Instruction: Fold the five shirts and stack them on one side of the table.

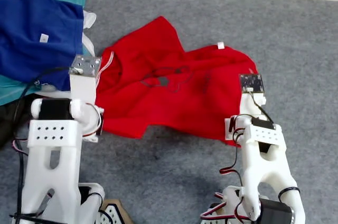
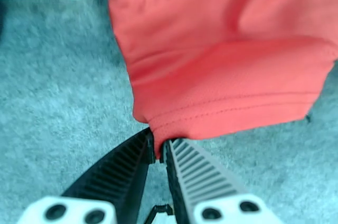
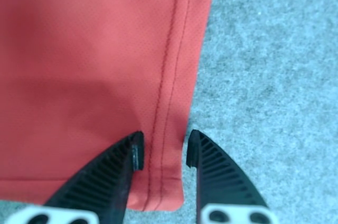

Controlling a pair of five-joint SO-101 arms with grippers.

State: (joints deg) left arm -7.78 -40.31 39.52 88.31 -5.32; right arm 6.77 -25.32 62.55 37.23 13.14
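Red shirt (image 1: 174, 92): spread crumpled on grey carpet (image 1: 296, 34), long axis running arm to arm. Left gripper (image 2: 158, 152): clamped on sleeve hem at one end. Right gripper (image 3: 163, 152): parted, straddling stitched hem at opposite corner, not yet closed.

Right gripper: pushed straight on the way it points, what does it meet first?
Probably the red shirt: the right gripper is open, its jaws astride the stitched hem near a corner, so that cloth comes first, though depth is hard to judge.
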